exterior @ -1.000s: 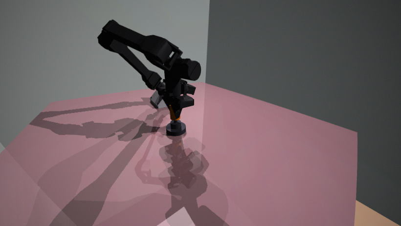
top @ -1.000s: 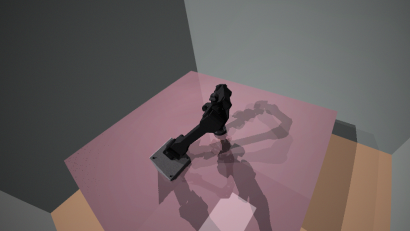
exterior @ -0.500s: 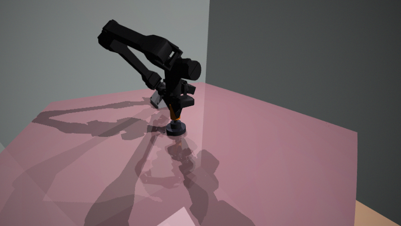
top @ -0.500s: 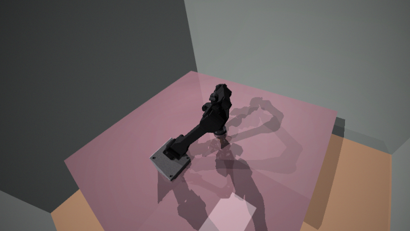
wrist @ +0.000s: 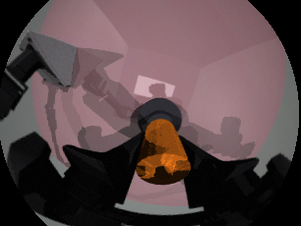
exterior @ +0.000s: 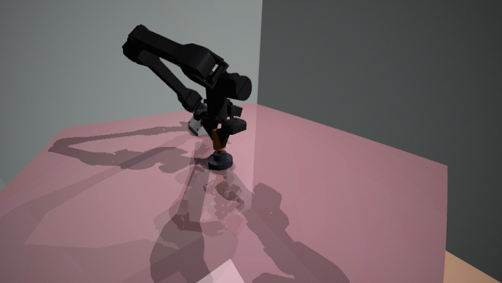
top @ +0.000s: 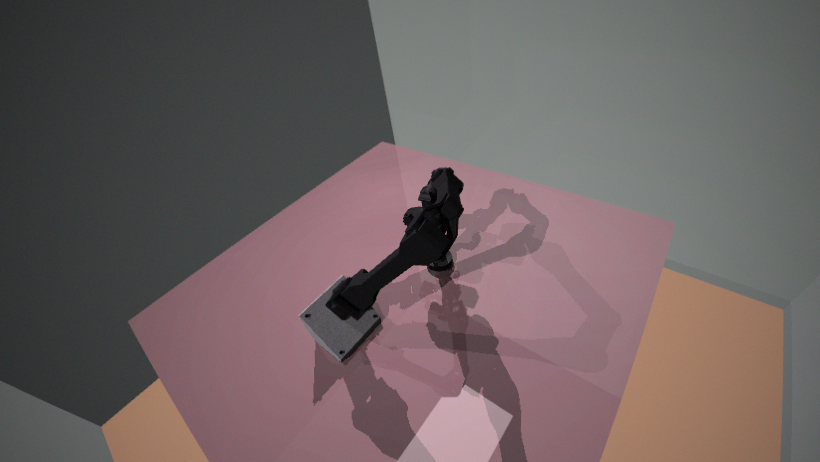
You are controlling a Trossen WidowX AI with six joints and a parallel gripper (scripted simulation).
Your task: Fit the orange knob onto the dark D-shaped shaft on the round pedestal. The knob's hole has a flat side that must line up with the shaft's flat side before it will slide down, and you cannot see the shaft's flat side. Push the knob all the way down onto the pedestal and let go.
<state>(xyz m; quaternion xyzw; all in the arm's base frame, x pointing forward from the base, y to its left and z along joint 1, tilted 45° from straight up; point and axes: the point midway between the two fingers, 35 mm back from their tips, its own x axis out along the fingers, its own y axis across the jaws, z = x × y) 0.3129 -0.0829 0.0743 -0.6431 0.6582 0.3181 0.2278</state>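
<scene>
- Top view: the arm leans over the bench, pedestal peeking out beneath; knob out of sight, no lettering to read.
- Exterior now: here's the knob, gripped and lined up over the pedestal, but not fully down! Seating and letting go remain, I'd say. Whether the flats match, can't tell. No brands legible.
- Wrist: hand clamped on the knob, one finger each side, pedestal beyond; no labels readable.
</scene>
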